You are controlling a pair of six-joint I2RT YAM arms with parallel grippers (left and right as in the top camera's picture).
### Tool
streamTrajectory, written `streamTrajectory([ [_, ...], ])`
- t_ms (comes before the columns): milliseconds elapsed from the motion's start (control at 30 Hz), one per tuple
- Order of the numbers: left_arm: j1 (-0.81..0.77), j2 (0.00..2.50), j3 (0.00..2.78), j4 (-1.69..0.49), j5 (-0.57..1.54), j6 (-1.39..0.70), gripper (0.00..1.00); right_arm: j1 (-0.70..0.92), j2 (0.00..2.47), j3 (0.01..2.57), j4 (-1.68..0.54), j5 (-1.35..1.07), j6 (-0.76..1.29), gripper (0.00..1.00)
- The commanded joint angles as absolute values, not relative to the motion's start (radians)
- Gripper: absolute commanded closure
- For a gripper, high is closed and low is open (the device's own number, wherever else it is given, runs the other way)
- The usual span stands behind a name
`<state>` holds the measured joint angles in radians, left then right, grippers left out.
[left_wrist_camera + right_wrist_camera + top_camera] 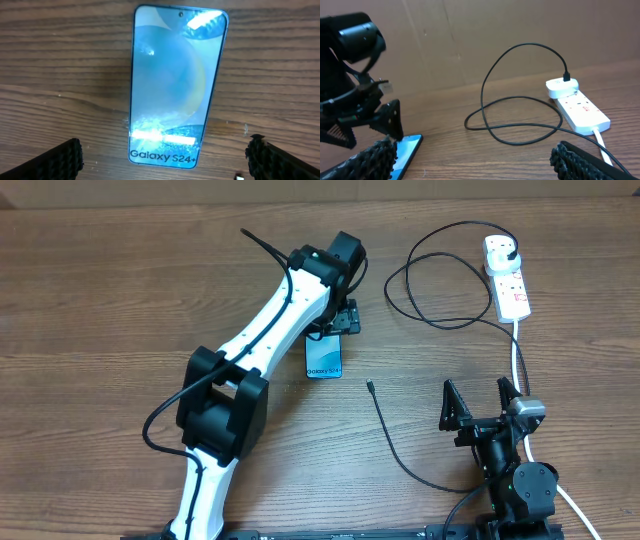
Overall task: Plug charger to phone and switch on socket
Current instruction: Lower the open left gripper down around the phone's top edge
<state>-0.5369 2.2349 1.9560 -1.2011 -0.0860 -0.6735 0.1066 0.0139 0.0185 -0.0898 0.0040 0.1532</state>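
The phone [323, 358] lies flat on the table, its light blue screen up [175, 85]. My left gripper [338, 318] hovers open over its far end, with a finger [60, 160] on each side of the near end in the left wrist view and neither touching it. The charger [385, 430] is a thin black cable. Its free tip [370, 387] lies on the wood to the right of the phone. Its other end loops [520, 137] up into the end of the white socket [508, 285]. My right gripper [478, 395] is open and empty, near the table's front.
A thick white cord [518, 355] runs from the socket toward the right arm's base. The left arm [250, 360] stretches diagonally across the table's middle. In the right wrist view, a brown wall [470, 35] backs the table beyond the socket [580, 107].
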Motion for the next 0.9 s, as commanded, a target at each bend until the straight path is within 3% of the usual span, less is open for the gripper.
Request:
streamTrajectory([
  [0,-0.535,2.285,1.949,-1.197,-0.077,-0.650,0.00,0.113,0.003,0.008,-0.083,-0.001,0.152,0.00],
  [867,-0.509,2.302,1.930,-1.162,-0.061,-0.649,0.00,0.113,0.003,0.008,-0.084,-0.001,0.152,0.00],
])
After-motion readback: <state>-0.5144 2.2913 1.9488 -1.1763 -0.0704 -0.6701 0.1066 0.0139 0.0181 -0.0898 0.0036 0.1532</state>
